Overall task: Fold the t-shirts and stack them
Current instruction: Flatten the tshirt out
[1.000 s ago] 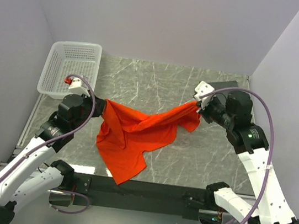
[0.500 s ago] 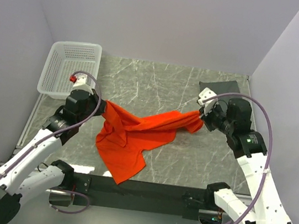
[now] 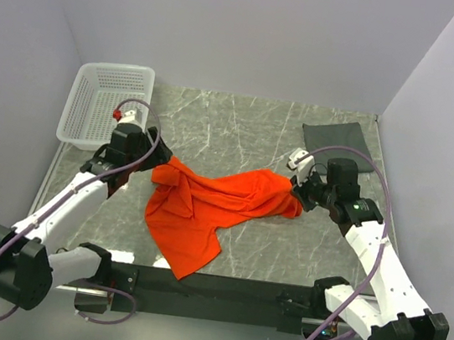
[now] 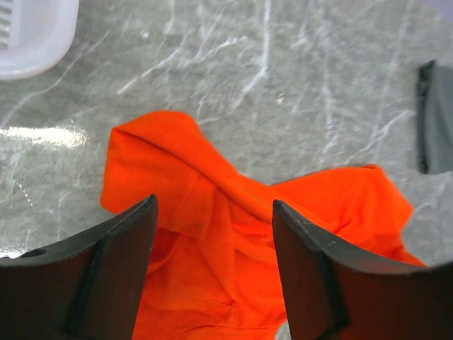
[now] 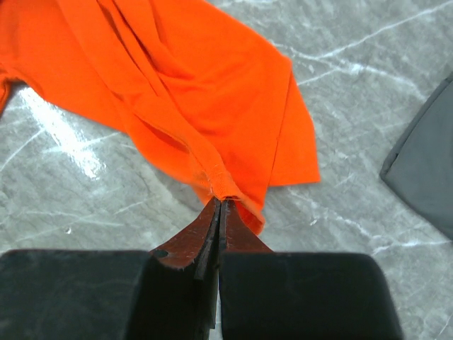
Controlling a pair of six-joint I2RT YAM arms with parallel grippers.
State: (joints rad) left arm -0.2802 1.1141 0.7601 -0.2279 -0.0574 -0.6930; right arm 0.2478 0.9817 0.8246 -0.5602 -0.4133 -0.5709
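A bright orange cloth t-shirt is seen lying crumpled on the grey marbled stone bench, spread between the two arms. Its broadest part is laid toward the near left, with one corner reaching the bench's near edge, and a narrower, bunched length is drawn out toward the right.

The right tool is clenched on the right end of the orange t-shirt. In the right wrist view the two dark fingers are pressed together, and a gathered fold of the orange fabric is pinched at their tips, well above the bench.

The left tool is released. In the left wrist view its fingers are set wide apart and nothing is held between them. The rumpled left end of the orange t-shirt is seen beneath them. Whether the fingers touch the cloth cannot be told.

A plain dark grey cloth t-shirt is laid flat at the far right corner of the bench, well apart from the orange one. An edge of the grey t-shirt is caught in both wrist views.

A white plastic lattice basket is placed at the far left corner, near the left arm, and its rounded rim is shown in the left wrist view.
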